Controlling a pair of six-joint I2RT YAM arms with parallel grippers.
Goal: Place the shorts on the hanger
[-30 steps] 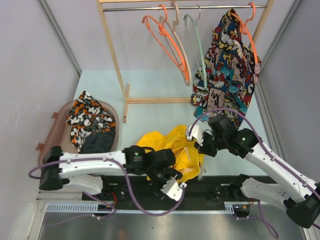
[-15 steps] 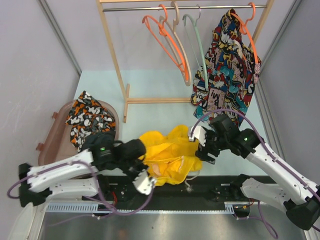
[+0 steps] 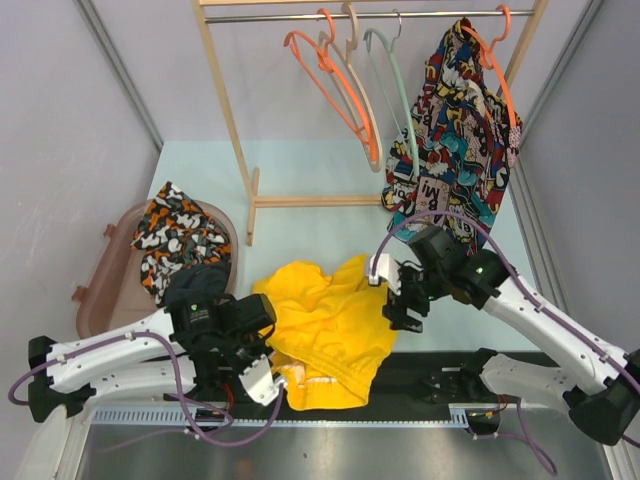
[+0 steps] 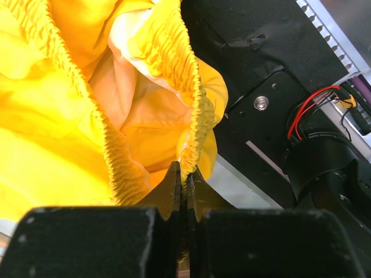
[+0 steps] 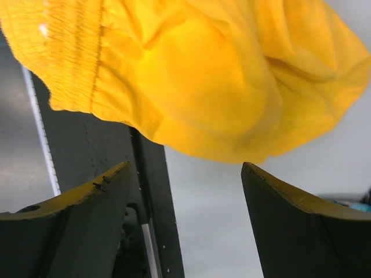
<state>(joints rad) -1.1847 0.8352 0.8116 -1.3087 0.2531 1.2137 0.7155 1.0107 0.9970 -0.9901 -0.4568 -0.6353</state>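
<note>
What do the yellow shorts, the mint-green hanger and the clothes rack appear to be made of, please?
The shorts look like thin, matte woven cloth: they crumple in soft folds and are gathered at the waist, probably by elastic. The hanger looks like smooth plastic, though coated wire is possible: it is thin and evenly pale. The rack seems to be bare pale wood, with a grey rail that is likely metal.

Left fingers [image 4: 166, 194] pinched together, right fingers [image 5: 78, 208] spread wide

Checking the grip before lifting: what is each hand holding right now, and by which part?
The left hand pinches the shorts by the elastic waistband; the right hand is open, holding nothing.
</note>
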